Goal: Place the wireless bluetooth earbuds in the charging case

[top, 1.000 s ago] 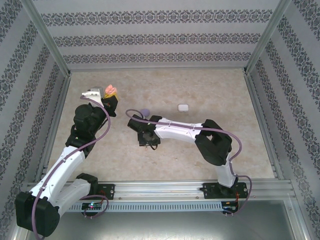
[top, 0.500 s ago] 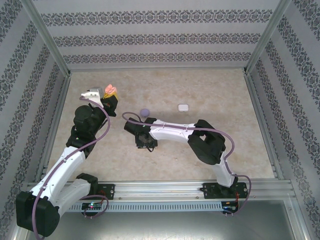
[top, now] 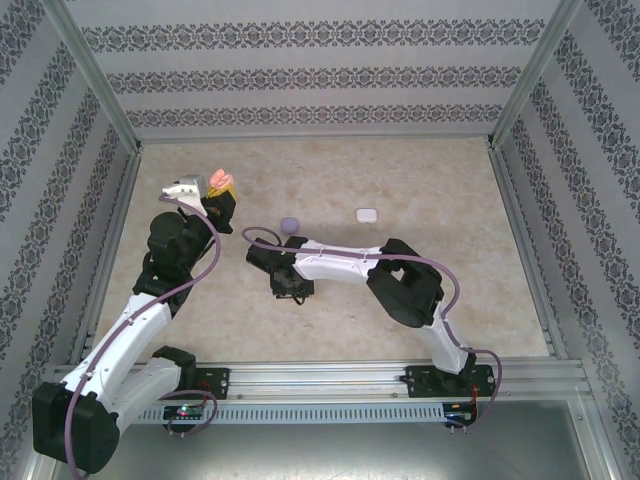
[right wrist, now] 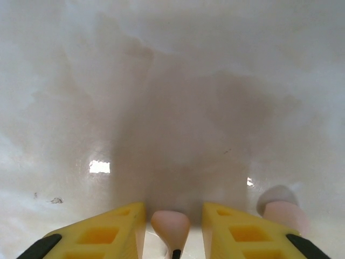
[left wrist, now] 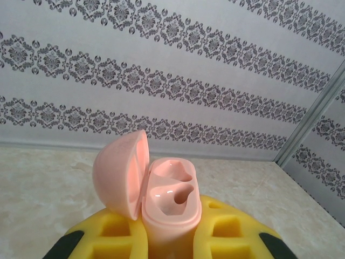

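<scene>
— Earbuds [right wrist: 169, 225]: where are they, and what are your claws doing?

— They come last, being the smallest. The pale, marbled table [top: 420, 180] spreads between patterned walls. My left arm reaches up over its far left part, and my right arm stretches across to the middle, bent low.

— And the left claw?

— My left claw [top: 221, 192] is clamped on the pink charging case [left wrist: 170, 199] and holds it upright off the table. Its lid [left wrist: 121, 172] is swung open to the left, and the two wells inside look glossy and bare.

— Other cases?

— A purple case [top: 290, 224] sits on the table just beyond my right wrist. A white case [top: 366, 213] lies further right, well apart from it.

— The right claw, then?

— My right claw [top: 290, 287] is down at the table, set narrow. One pinkish earbud stands between my yellow fingers [right wrist: 108, 232]. I see a sliver of gap beside it, so I cannot tell whether I am pinching it. A second earbud [right wrist: 283, 211], blurred, lies on the table just outside my right finger.
</scene>
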{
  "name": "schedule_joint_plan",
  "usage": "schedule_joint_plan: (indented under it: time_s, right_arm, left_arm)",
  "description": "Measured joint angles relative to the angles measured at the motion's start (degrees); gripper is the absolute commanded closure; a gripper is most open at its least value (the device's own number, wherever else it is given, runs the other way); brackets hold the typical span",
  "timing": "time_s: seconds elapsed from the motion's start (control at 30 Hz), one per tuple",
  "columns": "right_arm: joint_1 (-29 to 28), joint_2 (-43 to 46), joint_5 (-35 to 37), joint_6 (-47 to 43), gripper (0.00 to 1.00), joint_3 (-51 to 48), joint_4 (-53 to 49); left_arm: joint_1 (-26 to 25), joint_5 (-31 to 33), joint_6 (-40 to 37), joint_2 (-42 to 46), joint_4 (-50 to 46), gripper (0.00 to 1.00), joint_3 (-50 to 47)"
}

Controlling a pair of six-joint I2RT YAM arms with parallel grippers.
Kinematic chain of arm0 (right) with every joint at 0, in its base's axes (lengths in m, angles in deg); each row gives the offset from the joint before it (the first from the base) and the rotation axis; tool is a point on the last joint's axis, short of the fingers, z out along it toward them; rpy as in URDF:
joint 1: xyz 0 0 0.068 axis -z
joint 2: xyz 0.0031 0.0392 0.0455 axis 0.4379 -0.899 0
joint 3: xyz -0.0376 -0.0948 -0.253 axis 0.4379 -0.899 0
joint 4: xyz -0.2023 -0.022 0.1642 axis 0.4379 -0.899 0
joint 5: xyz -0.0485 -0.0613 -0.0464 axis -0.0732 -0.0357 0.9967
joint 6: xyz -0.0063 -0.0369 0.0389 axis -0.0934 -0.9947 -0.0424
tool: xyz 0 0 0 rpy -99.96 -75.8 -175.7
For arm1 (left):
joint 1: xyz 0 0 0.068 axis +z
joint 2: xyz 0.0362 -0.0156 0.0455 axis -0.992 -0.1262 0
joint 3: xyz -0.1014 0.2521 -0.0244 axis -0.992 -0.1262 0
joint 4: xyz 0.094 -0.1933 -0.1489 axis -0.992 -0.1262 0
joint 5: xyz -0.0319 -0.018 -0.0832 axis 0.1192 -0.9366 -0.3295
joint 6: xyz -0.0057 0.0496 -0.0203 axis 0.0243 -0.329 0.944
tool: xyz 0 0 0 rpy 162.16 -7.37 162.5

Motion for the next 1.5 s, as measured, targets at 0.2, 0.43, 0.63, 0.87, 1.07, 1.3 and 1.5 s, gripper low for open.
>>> schedule_joint_plan:
  time_s: [0.2, 0.43, 0.63, 0.87, 1.07, 1.3, 1.5]
  right_arm:
    - [0.00, -0.52, 0.15, 0.02, 0.71, 0.79, -1.07]
    - [0.00, -0.72, 0.37, 0.07, 0.76, 1.18, -1.84]
    - [0.00, -0.63, 0.55, 0.83, 0.80, 1.22, -1.86]
    - [-0.11, 1.07, 1.88, 0.85, 0.81, -0.42, -0.50]
    - [0.44, 7.87, 4.24, -0.24, 0.80, -2.36, 0.09]
    - [5.44, 17.49, 6.80, -4.00, 0.80, -5.33, 1.11]
    - [12.44, 22.51, 7.87, -9.46, 0.80, -6.36, 1.22]
  left_arm:
    - [0.00, -0.02, 0.26, 0.00, 0.11, 1.00, -0.37]
    - [0.00, -0.02, 0.76, 0.00, 1.05, 1.00, -0.42]
    - [0.00, 0.00, 1.07, 0.00, 1.22, 1.00, -0.42]
    - [0.00, -0.26, 1.31, -0.39, 1.11, 1.00, -0.28]
    - [0.00, -1.66, 1.38, -1.81, -0.57, 1.00, 1.68]
    - [-0.02, -3.93, 0.04, -1.88, -0.09, 1.00, 1.99]
    - [-0.35, -7.41, -4.66, -3.06, 4.83, 1.00, 0.44]
